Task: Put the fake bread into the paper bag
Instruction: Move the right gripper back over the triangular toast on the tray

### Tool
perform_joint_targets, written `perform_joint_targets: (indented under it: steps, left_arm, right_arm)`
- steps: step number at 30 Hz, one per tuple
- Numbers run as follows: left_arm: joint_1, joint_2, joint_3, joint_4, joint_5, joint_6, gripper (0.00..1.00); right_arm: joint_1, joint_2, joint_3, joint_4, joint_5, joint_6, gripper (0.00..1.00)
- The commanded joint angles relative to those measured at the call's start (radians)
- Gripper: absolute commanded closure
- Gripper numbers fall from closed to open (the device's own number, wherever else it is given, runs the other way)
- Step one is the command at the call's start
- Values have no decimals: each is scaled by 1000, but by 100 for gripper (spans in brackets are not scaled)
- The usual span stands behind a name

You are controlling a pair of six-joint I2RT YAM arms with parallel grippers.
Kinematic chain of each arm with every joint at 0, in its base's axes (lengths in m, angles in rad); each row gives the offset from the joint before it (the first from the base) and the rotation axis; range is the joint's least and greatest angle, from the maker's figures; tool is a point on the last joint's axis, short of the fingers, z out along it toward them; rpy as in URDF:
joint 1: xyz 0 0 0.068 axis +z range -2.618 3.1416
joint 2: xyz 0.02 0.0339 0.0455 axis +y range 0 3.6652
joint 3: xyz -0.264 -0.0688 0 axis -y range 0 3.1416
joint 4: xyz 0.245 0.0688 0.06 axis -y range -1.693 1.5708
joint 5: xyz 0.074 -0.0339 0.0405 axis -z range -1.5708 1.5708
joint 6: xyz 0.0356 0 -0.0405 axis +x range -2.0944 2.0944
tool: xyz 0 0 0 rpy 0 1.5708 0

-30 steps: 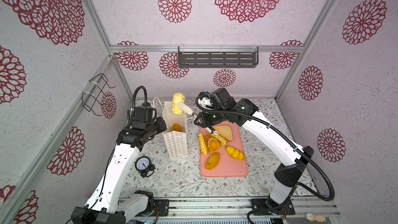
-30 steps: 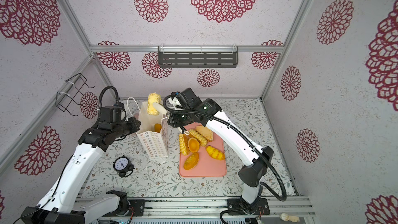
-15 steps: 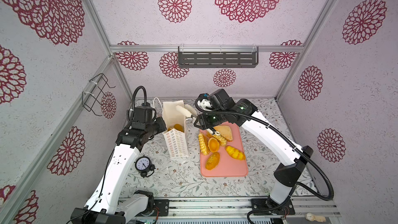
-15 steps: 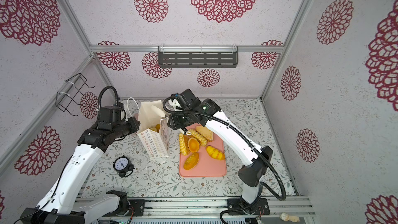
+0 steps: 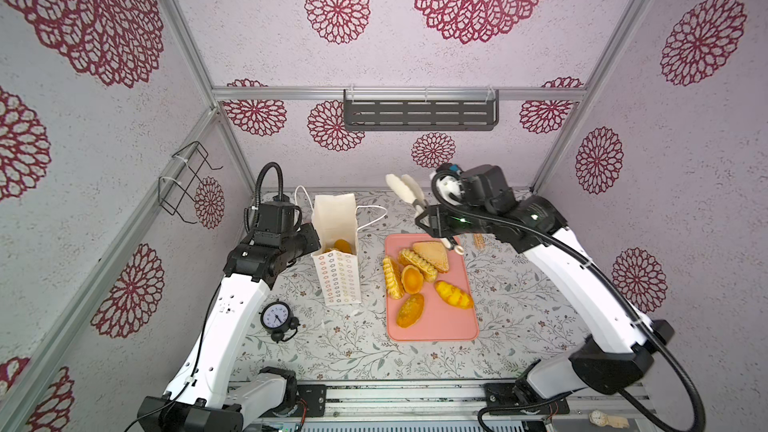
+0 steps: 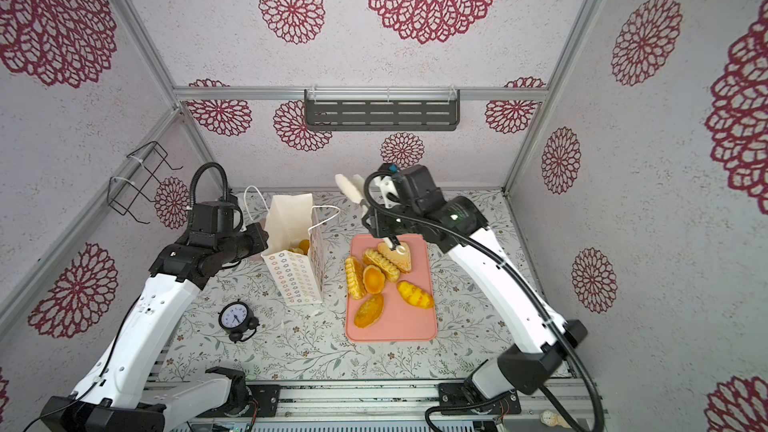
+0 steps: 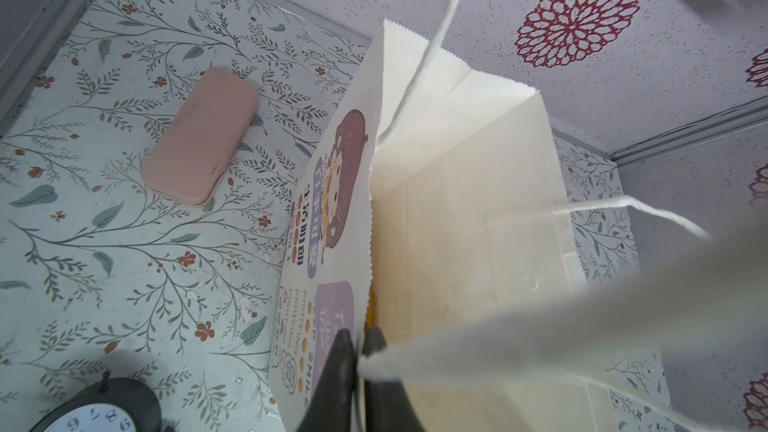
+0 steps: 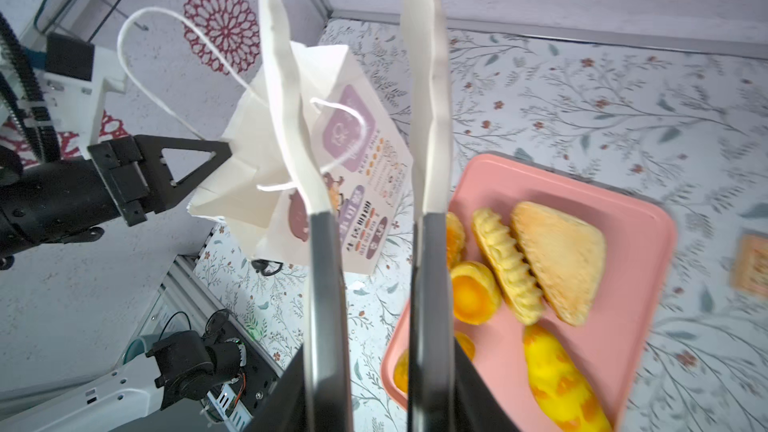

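Note:
The paper bag [image 5: 336, 218] stands open left of the pink tray [image 5: 432, 328], with fake bread [image 5: 341, 246] lying inside it. My left gripper [image 7: 358, 347] is shut on the bag's rim [image 6: 266, 238]. Several fake breads lie on the tray: a triangular toast [image 5: 433, 255], two ridged rolls [image 5: 392, 280], a round tart [image 5: 411, 280], a speckled bun [image 5: 410, 310] and a yellow loaf [image 5: 454, 295]. My right gripper [image 8: 380, 367], part open, holds steel tongs whose white tips [image 5: 398, 182] stand apart, holding nothing, high above the tray's far end.
A black alarm clock [image 5: 276, 317] stands in front of the bag. A pink case [image 7: 199, 137] lies on the table beside the bag. A small biscuit-like piece [image 5: 478, 241] lies right of the tray. A wire rack [image 5: 187, 184] hangs on the left wall.
The tongs held a yellow bread over the bag; they have opened and the bread is gone from them. The right arm has swung right, away from the bag. The left arm has not moved.

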Motion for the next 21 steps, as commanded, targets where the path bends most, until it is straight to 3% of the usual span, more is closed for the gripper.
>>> perform_joint_targets:
  steps: [1, 7, 11, 15, 21]
  left_arm:
    - [-5, 8, 29, -3, -5, 16, 88]
    - [-6, -11, 2, 17, 10, 15, 83]
    - [-6, -21, -9, 18, 20, 10, 75]
    - [-6, -36, -23, 19, 20, 7, 67]
    - [-5, -45, -40, 22, 23, 1, 66]
  right_arm:
    - [-78, -97, -133, 18, 2, 26, 59]
    - [-234, -175, -438, 105, -84, 42, 59]
    - [-320, -151, -587, 206, -166, 43, 60]
    - [-357, -89, -670, 275, -200, 41, 59]
    - [-382, -27, -739, 335, -216, 36, 57]
